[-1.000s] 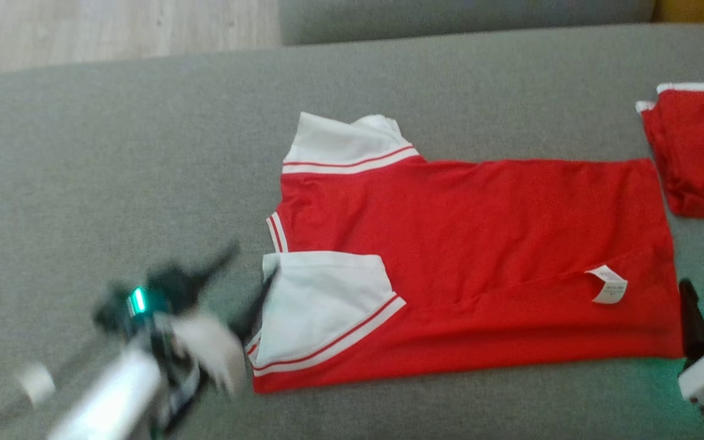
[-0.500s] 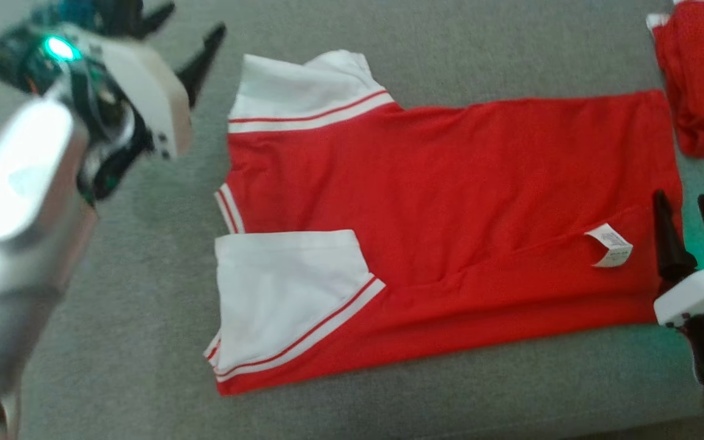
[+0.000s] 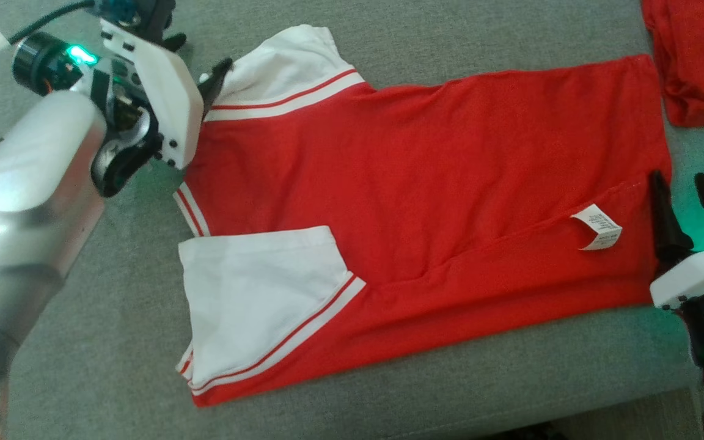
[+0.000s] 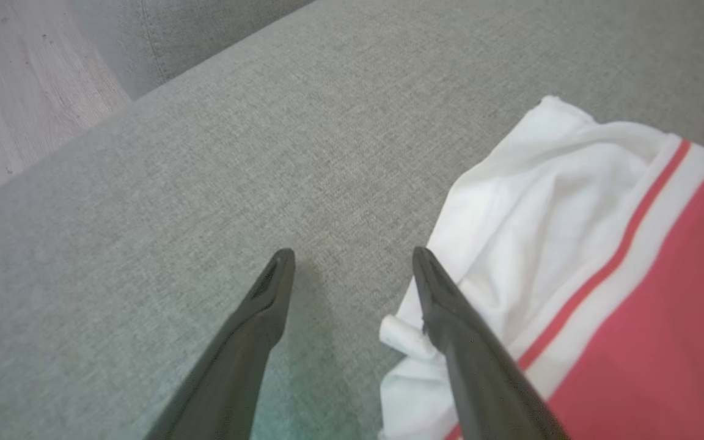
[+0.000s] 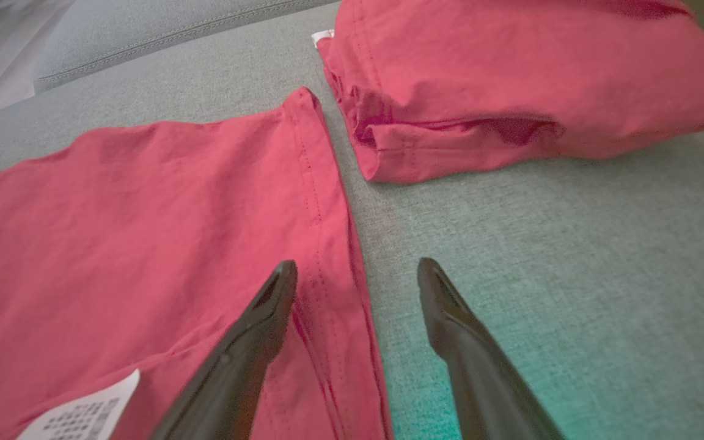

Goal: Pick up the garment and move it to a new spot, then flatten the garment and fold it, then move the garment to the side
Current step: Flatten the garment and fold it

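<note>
The garment [image 3: 425, 171] is a red shirt with white, red-striped sleeves, spread flat on a grey cushion [image 3: 113, 318]. Its hem is to the right and carries a white label [image 3: 597, 227]. My left gripper [image 3: 200, 52] is open at the far sleeve, with one finger over the sleeve's edge [image 4: 572, 201] and the other over bare cushion. That gripper [image 4: 352, 256] holds nothing. My right gripper [image 3: 677, 177] is open at the hem. In the right wrist view the gripper [image 5: 358, 266] straddles the hem edge of the garment [image 5: 144, 214], one finger over red cloth and one over the cushion.
A second red garment [image 3: 700, 55], folded, lies on the cushion just beyond the hem, close to my right gripper [image 5: 511, 79]. Pale wood floor [image 4: 22, 91] shows past the cushion's far left edge. The cushion's front edge [image 3: 572, 421] runs along the bottom.
The head camera has tilted and shifted. My left arm has swung from the near sleeve up to the far sleeve. My right gripper has come closer to the hem. Both remain open.
</note>
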